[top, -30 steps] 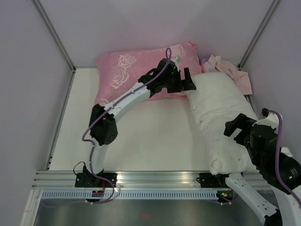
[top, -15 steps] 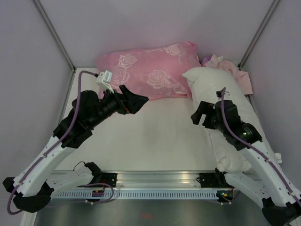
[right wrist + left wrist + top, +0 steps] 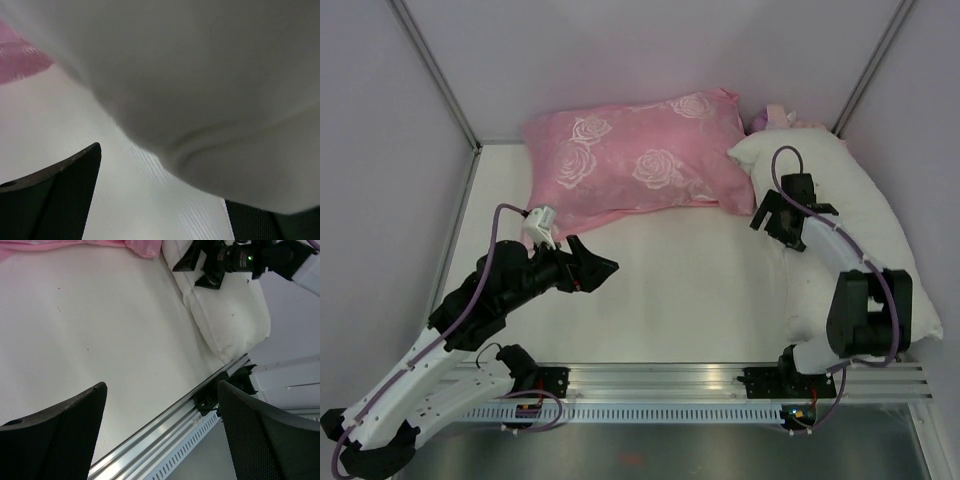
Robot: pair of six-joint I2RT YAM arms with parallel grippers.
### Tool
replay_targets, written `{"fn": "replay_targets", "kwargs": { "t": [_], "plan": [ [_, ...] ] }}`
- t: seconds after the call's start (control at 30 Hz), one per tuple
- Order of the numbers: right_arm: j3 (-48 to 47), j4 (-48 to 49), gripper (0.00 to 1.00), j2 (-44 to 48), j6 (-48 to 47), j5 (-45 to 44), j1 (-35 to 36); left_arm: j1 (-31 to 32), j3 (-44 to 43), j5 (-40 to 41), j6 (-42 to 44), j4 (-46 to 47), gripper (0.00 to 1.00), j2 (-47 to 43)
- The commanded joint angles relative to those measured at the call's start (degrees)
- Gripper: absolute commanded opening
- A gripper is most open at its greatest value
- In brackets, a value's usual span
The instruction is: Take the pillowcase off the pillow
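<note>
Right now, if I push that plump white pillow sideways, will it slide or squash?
Probably squashes first: the plump white pillow bulges and creases softly. It looks light for its bulk, so may then slide on the smooth white table.

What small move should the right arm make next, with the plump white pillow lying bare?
Probably lift the right gripper away from the plump white pillow. Its jaws stand open and hold nothing, the pillow shows no print, and only a scrap of thin pink-purple fabric pillowcase peeks out behind it, so removal looks done.
</note>
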State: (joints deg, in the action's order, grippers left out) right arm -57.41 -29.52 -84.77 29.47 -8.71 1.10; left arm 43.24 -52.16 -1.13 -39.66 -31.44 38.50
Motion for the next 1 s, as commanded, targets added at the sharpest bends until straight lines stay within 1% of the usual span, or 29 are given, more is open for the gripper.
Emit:
{"fn": "replay_targets", "kwargs": {
  "t": [0.0, 0.07, 0.1, 0.13, 0.17, 0.23, 0.27, 0.3, 0.33, 0.37, 0.47, 0.5, 0.57, 0.63, 0.67, 0.7, 0.8, 0.87, 0.97],
  "plan": [
    [-11.63, 7.56, 0.98, -7.23, -6.80, 3.42, -0.31, 0.09, 1.97, -2.47, -2.18, 0.15, 0.94, -2.37],
    [-15.17, 5.63, 0.98, -9.70, -5.58, 5.54, -0.31, 0.09, 1.98, -2.04, -1.56, -0.81, 0.94, -2.73],
    [-15.97, 5.26, 0.98, -9.01, -5.13, 6.59, -0.05, 0.09, 1.89, -0.39, -1.21, -2.21, 0.94, -2.82],
    [-15.29, 6.13, 0.98, -7.70, -4.87, 10.34, 0.30, 0.09, 1.71, 0.50, -1.04, -2.92, 0.94, -2.90],
    [-14.41, 6.57, 0.98, -3.34, -4.52, 10.73, 0.74, 0.09, 1.63, 0.86, -0.86, -3.36, 0.95, -2.99],
    [-12.21, 7.63, 0.98, 2.04, -4.25, 10.38, 4.16, 0.09, 1.80, 4.19, -1.47, -4.24, 0.95, -2.99],
    [-9.68, 8.68, 0.98, 6.94, -3.90, 10.90, 7.04, 0.09, 1.89, 5.94, -1.91, -4.50, 0.95, -2.91],
    [-8.26, 9.64, 0.98, 8.99, -2.07, 12.04, 8.11, 0.17, 2.50, 6.74, -2.61, -4.77, 0.95, -2.73],
    [-5.20, 12.35, 0.98, 10.58, -1.01, 13.88, 8.65, 0.09, 2.94, 7.36, -2.88, -4.77, 0.96, -2.56],
    [-3.95, 13.68, 0.98, 12.25, -0.13, 19.81, 8.83, 0.09, 3.38, 7.80, -3.31, -4.77, 0.96, -2.47],
    [-0.69, 17.73, 0.98, 10.60, 2.51, 26.44, 9.44, 0.09, 6.10, 6.06, -3.93, -3.02, 0.95, -2.99],
    [-0.60, 17.48, 0.98, 9.46, 2.61, 26.55, 9.79, 0.09, 6.98, 4.66, -4.72, -2.32, 0.95, -3.25],
    [-1.48, 14.15, 0.98, 6.39, 1.65, 24.45, 11.63, 0.09, 9.00, 3.33, -5.60, -1.52, 0.95, -4.39],
    [-0.61, 12.91, 0.98, 5.94, 0.41, 18.66, 14.00, 0.17, 10.49, 3.06, -6.74, -1.60, 0.95, -5.45],
    [0.10, 12.73, 0.98, 6.28, -0.03, 15.86, 16.71, 0.09, 10.94, 3.15, -7.44, -1.78, 0.95, -6.59],
    [1.49, 12.82, 0.98, 6.46, -0.03, 11.74, 17.69, 0.09, 11.90, 3.15, -7.71, -1.87, 0.95, -7.12],
    [2.65, 13.61, 0.98, 5.33, -0.99, 6.80, 18.76, 0.09, 12.78, 2.71, -8.85, -3.18, 0.95, -9.22],
    [1.34, 11.77, 0.98, 3.04, -2.31, 6.07, 18.67, 0.09, 13.05, 1.49, -9.73, -3.89, 0.95, -10.63],
    [1.86, 11.76, 0.98, 2.33, -3.02, 6.43, 18.85, 0.09, 14.45, -0.19, -11.75, -5.03, 0.95, -14.06]
  ]
}}
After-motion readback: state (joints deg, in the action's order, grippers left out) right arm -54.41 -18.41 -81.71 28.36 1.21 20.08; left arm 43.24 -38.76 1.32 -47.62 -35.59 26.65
